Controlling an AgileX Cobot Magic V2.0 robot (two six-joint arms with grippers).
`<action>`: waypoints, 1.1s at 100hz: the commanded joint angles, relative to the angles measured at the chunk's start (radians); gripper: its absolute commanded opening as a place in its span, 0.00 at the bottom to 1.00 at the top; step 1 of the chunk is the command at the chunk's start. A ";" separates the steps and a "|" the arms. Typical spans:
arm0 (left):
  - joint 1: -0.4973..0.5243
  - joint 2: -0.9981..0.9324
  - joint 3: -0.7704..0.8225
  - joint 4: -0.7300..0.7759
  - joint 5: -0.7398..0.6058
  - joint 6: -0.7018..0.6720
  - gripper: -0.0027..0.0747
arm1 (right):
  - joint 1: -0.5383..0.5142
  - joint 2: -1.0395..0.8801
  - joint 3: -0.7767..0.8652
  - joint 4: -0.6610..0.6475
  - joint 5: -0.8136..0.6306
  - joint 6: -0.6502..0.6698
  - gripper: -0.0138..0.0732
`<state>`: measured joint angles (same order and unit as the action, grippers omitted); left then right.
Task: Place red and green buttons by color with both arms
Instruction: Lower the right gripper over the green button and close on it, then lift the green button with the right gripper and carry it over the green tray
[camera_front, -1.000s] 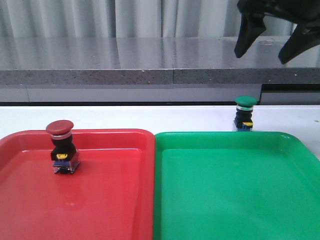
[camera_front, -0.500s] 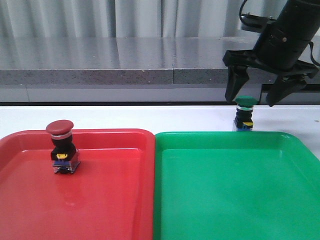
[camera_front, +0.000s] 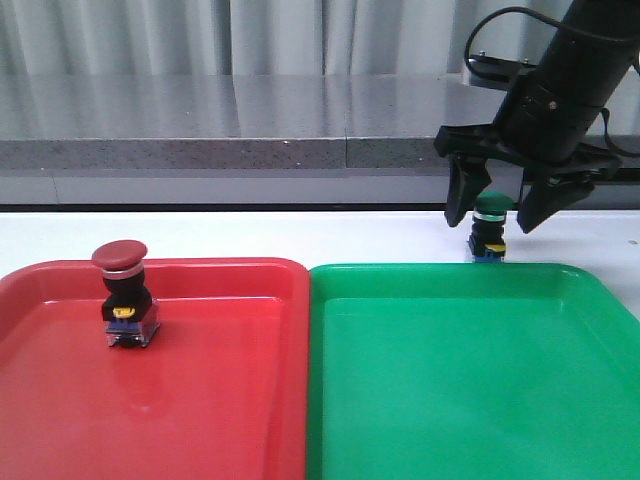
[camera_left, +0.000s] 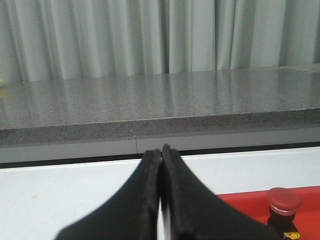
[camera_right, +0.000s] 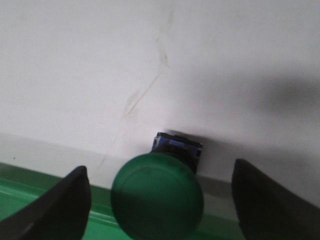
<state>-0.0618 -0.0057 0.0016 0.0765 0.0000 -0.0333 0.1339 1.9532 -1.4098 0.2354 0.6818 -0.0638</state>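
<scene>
The green button (camera_front: 491, 226) stands on the white table just behind the green tray (camera_front: 470, 390). My right gripper (camera_front: 492, 218) is open, its fingers on either side of the green cap without touching it. The right wrist view shows the green button's cap (camera_right: 157, 195) between the spread fingertips (camera_right: 62, 205). The red button (camera_front: 124, 292) stands upright in the red tray (camera_front: 200, 400), near its far left. My left gripper (camera_left: 161, 155) is shut and empty; the red button (camera_left: 283, 210) shows at the lower right of the left wrist view.
A grey stone ledge (camera_front: 230, 125) runs along the back of the table with grey curtains behind it. The two trays lie side by side along the front, touching in the middle.
My right gripper has come down from above the ledge and now straddles the green button's cap. The buttons and trays have not moved.
</scene>
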 joint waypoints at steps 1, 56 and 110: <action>0.002 -0.031 0.041 -0.007 -0.078 -0.002 0.01 | 0.007 -0.055 -0.035 0.016 -0.031 -0.006 0.67; 0.002 -0.031 0.041 -0.007 -0.078 -0.002 0.01 | 0.007 -0.070 -0.067 0.011 0.026 -0.006 0.46; 0.002 -0.031 0.041 -0.007 -0.078 -0.002 0.01 | 0.014 -0.274 0.006 0.045 0.107 -0.005 0.47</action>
<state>-0.0618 -0.0057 0.0016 0.0765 0.0000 -0.0333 0.1422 1.7611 -1.4210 0.2510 0.8156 -0.0638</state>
